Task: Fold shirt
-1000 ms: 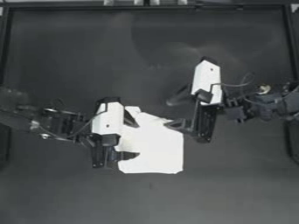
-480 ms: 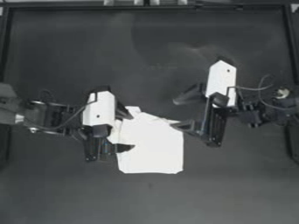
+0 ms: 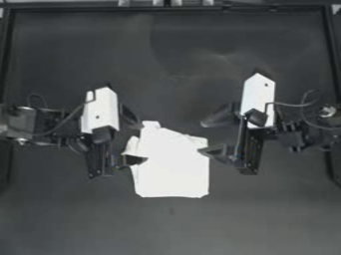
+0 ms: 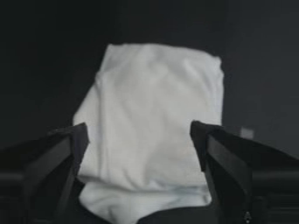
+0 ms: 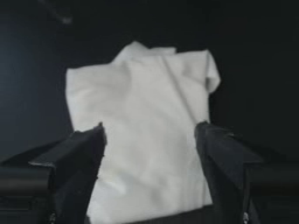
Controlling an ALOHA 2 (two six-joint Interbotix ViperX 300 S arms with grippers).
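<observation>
From above, the shirt (image 3: 170, 164) lies folded into a compact white packet near the middle of the dark surface (image 3: 170, 60). Its outline is roughly rectangular, with a straight lower edge, while the upper edge is uneven, with a small tab of cloth poking out at the top. The left gripper (image 3: 128, 160) sits just beside the shirt's left edge, and the right gripper (image 3: 214, 152) just beside its right edge, each with a fingertip reaching over the cloth; from this height the jaw spacing is hard to read on either arm.

The left wrist view supplies that: the left gripper (image 4: 140, 148) has its jaws spread wide, the shirt (image 4: 153, 113) showing between them, nothing clamped. The cloth here looks soft and matte, with a long shallow crease down it and a rounded, bunched fold nearest the camera.

The right wrist view shows the right gripper (image 5: 151, 148) likewise parted, holding nothing. The shirt (image 5: 146, 131) shows its crumpled far corner, where layers overlap and a loose flap curls at one side.
</observation>
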